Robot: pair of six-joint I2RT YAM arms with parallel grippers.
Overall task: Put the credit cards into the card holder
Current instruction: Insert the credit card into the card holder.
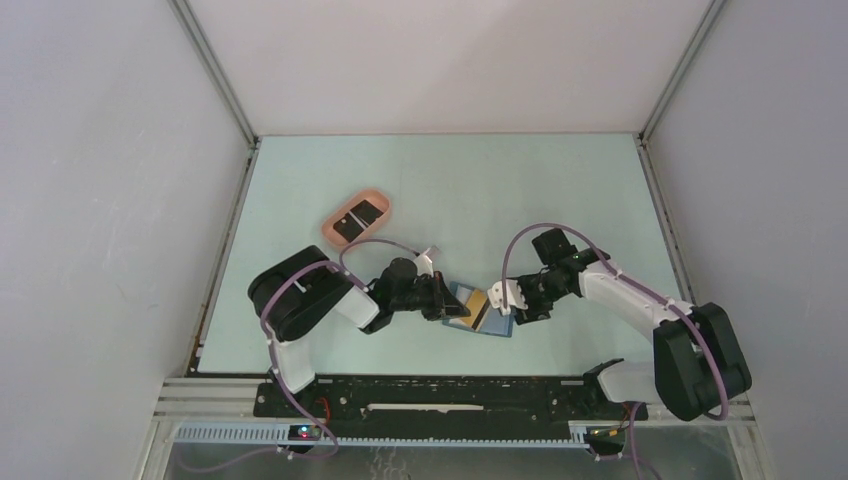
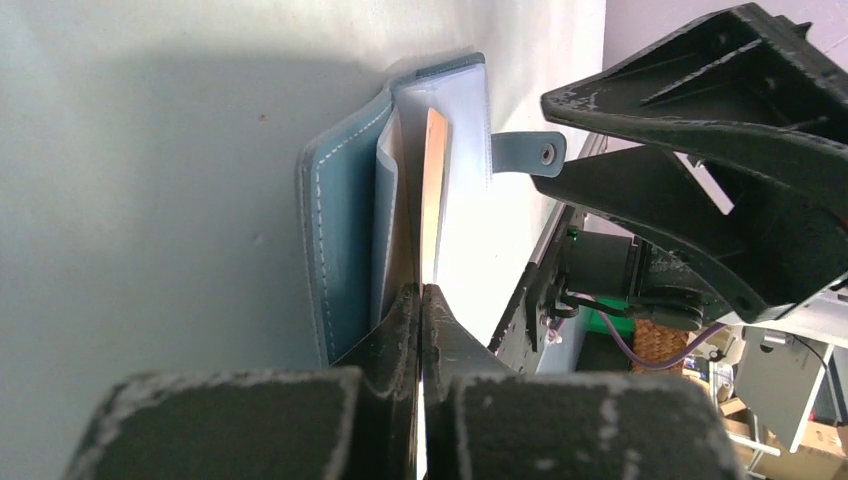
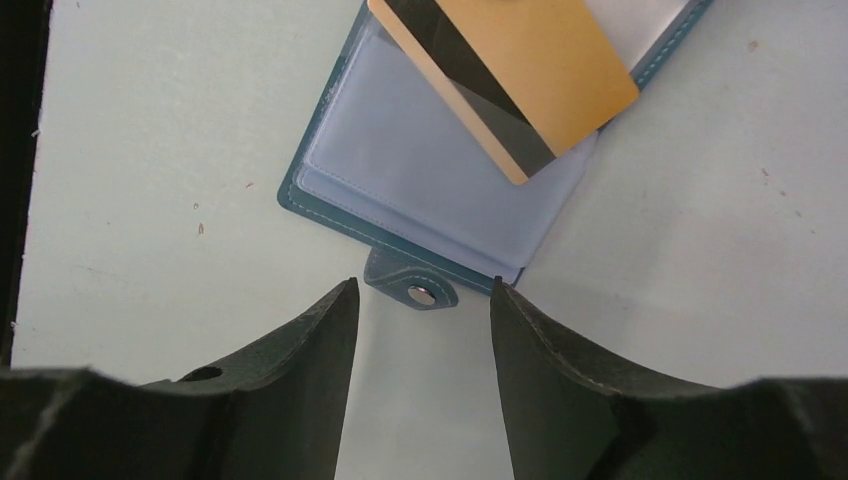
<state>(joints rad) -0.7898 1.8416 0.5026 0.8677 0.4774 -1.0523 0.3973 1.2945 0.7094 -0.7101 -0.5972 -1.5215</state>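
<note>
Pale green tabletop (image 1: 450, 180) inside white walls. Step in hand: getting the orange card (image 3: 530, 70) into the open blue wallet (image 3: 420, 190), which lies flat near the front edge between both arms. Card sits slanted across the wallet, not yet in a pocket. Left gripper (image 2: 421, 297) has its fingers pressed together, apparently pinching the card's edge; a pocket leaf may be caught too, hard to tell. Right gripper (image 3: 420, 335) hovers just by the wallet's snap tab (image 3: 415, 290), fingers (image 3: 320, 345) spread, holding nothing. Next move probably needs the card squared to a pocket mouth while the right gripper steadies the wallet. Black cards (image 1: 358, 217) wait in the pink tray (image 1: 328, 224).
</note>
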